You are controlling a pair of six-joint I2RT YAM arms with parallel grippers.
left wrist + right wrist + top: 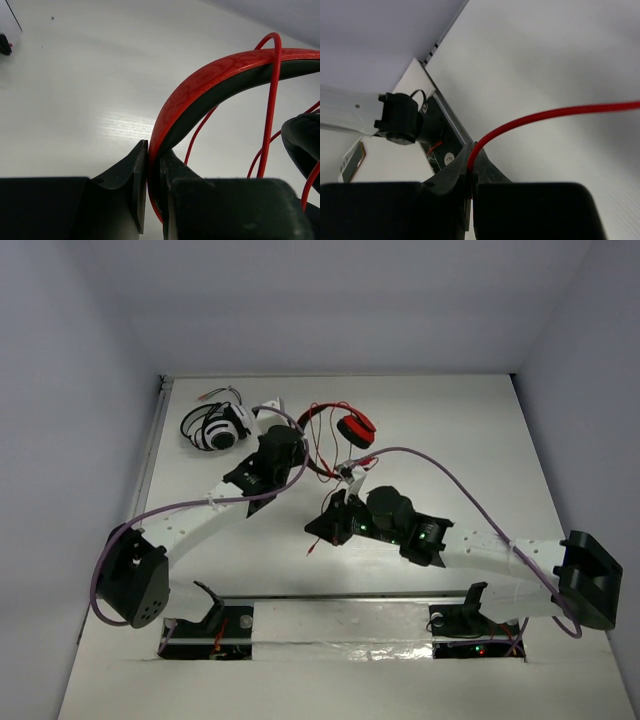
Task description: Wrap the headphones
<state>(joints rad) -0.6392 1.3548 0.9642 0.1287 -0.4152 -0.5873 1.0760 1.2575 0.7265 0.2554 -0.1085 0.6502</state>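
The red headphones are held up above the back middle of the table, with loops of thin red cable around them. My left gripper is shut on the black-lined headband, pinched between both fingers; cable crosses over the band. My right gripper is nearer the front, shut on the red cable, which runs out to the right from my right gripper. The cable's loose end hangs just below that gripper.
Black-and-white headphones lie at the back left. The left arm's base and the mounting rail are along the near edge. Purple arm cables arch over the table.
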